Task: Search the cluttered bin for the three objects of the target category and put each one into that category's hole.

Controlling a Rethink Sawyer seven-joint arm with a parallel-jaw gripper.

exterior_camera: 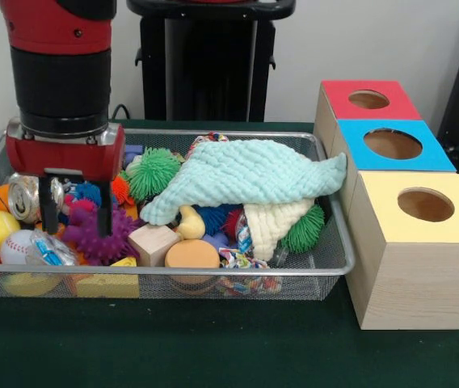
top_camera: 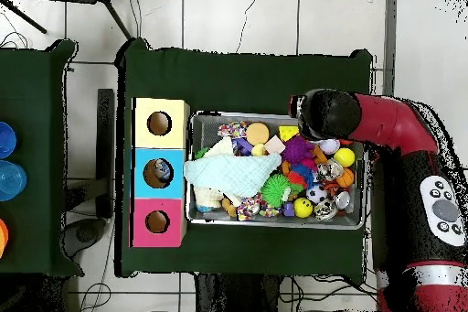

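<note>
Search step, no pick made: gripper (exterior_camera: 73,214) hangs with jaws open and empty over the bin's (exterior_camera: 338,255) end farthest from the boxes, above the purple spiky ball (exterior_camera: 94,237); target category not evident. Next: choose an object and descend; yellow box (exterior_camera: 417,250), blue box (exterior_camera: 395,145) and red box (exterior_camera: 367,101) stand just beside the bin.

No text, label, brand or number can be read in either view. The crushed can (exterior_camera: 24,196) at the wire bin's (exterior_camera: 336,242) end may carry print, but it is too small to make out.
</note>
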